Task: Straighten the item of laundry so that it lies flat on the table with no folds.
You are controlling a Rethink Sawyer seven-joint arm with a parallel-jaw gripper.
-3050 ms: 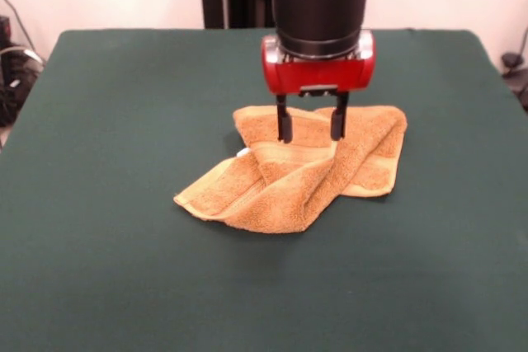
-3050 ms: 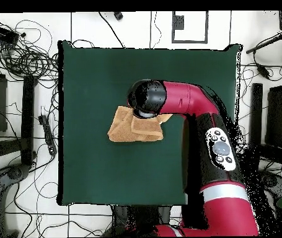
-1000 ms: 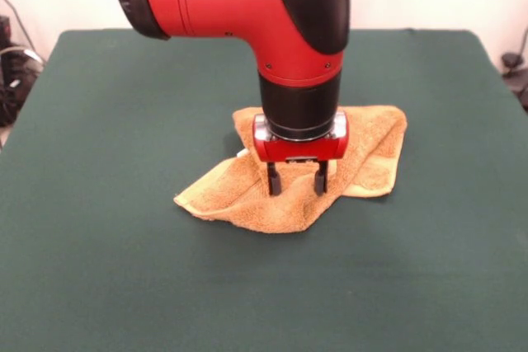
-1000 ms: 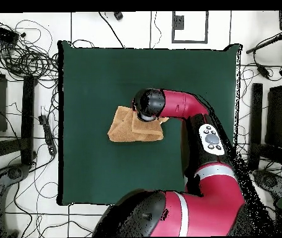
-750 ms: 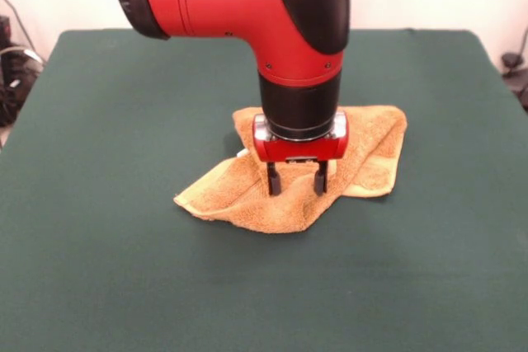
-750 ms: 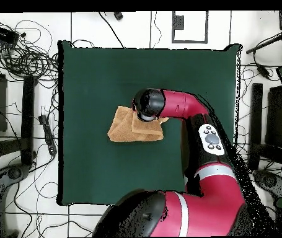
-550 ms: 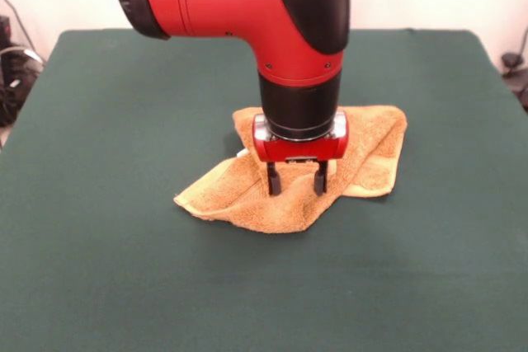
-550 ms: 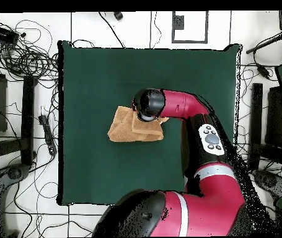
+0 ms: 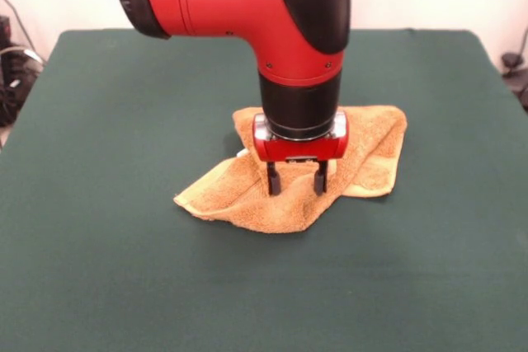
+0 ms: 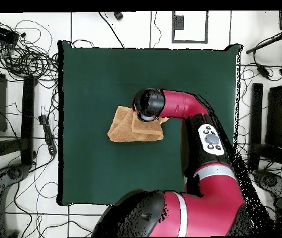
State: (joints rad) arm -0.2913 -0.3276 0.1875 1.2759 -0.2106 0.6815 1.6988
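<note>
Fingers (image 9: 274, 180): two dark prongs spread apart, tips pressed down on the towel, gripping nothing.
Gripper (image 9: 296, 184): pointing straight down over the towel's middle fold.
Hand towel (image 9: 373, 147): golden-tan terry, crumpled and folded over itself near the counter's centre.
Counter (image 9: 124, 105): dark green cloth.

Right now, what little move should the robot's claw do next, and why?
Probably close on the fold. The claw is open, its fingers down on the crumpled towel, which lies doubled over on the table. Pinching a layer would let it pull that flat.
</note>
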